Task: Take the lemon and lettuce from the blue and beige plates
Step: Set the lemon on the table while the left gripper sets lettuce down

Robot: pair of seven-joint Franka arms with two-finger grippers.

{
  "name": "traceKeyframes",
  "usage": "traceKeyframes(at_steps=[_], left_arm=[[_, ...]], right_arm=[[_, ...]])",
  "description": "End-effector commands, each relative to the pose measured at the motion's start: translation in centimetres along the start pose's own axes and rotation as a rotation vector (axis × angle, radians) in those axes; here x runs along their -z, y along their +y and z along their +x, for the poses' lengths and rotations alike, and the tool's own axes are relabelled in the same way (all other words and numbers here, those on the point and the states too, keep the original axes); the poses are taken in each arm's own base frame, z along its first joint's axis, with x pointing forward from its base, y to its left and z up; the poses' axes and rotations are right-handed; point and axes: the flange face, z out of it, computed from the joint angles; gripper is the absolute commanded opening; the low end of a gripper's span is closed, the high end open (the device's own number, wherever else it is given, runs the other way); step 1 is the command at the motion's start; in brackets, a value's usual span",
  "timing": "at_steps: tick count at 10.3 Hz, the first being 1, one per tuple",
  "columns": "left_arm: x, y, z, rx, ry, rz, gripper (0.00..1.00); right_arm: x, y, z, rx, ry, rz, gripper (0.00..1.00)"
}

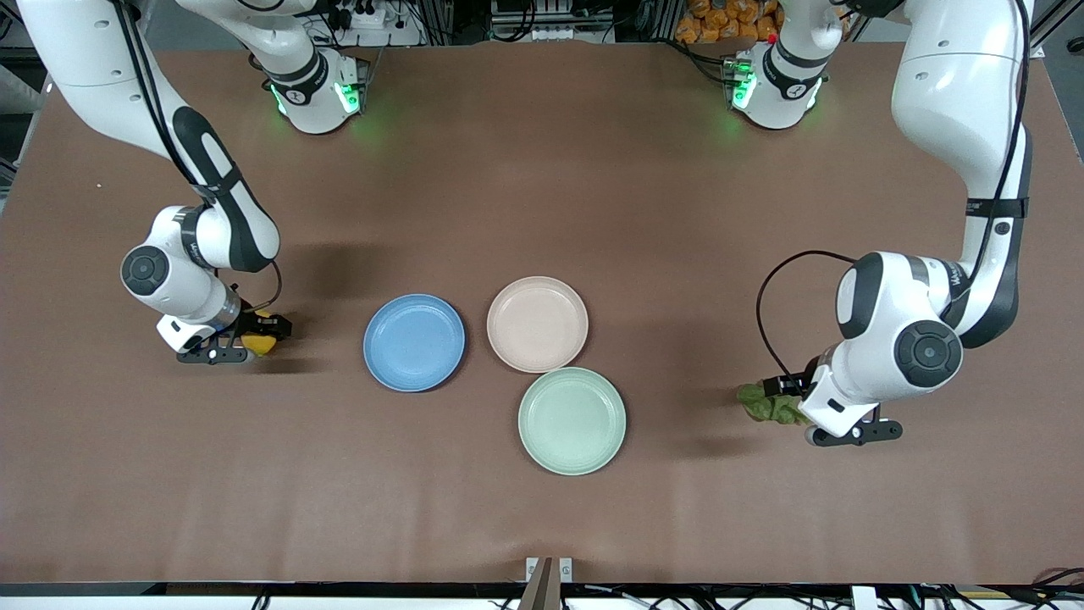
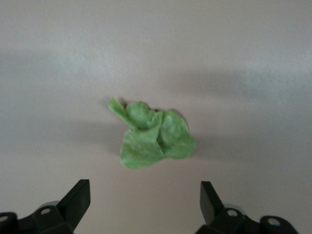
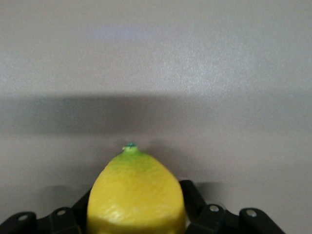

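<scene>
table: matt brown, cloth-like | plates: smooth matt plastic | lemon: finely dimpled skin | lettuce: wrinkled

No words, numbers or signs can be read on the round medium-blue shallow plate, the round pale pinkish-beige plate or the round pale mint-green plate. The brown table covering is unmarked. A small dark mark, perhaps a maker's logo, sits on each white arm's forearm near the wrist, but its letters are too small to make out.
</scene>
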Motion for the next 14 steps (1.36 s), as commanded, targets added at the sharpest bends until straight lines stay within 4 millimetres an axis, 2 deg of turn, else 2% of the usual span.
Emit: traceKeyframes(at_steps=[1,3,4,7,9,11,12,14], left_arm=[[1.8,-0.5,-4.3,0.048,-0.036,-0.026,1.0],[3.1,0.3,-7.2,0.052,-0.043,-0.024,1.0],[3.9,0.1,-8.3,0.05,-0.041,-0.021,1.0],[5.5,0.0,-10.3,0.048,-0.057,-0.01,1.0],[7.5,-1.1,-11.5,0.033,-0.098,0.015,1.0],[9.2,-2.2,-12.7,0.048,-0.138,0.031,1.0],[10.1,-2.6,-13.7,0.053,-0.177,0.047,1.0],[11.9,-3.0,-15.2,0.048,-0.209,0.061,1.0]], right_arm=[[1.8,0.2,1.8,0.003,-0.046,0.014,1.0],[5.2,0.4,4.0,0.0,-0.142,0.025,1.0],[6.6,0.5,4.7,-0.001,-0.166,0.029,1.0],[12.0,0.3,6.4,0.002,-0.179,0.033,1.0],[16.8,0.4,7.9,0.006,-0.184,0.037,1.0],[22.6,0.3,9.2,0.012,-0.212,0.041,1.0],[25.4,-0.4,9.5,0.023,-0.232,0.04,1.0],[29.5,-0.8,10.0,0.031,-0.215,0.038,1.0]])
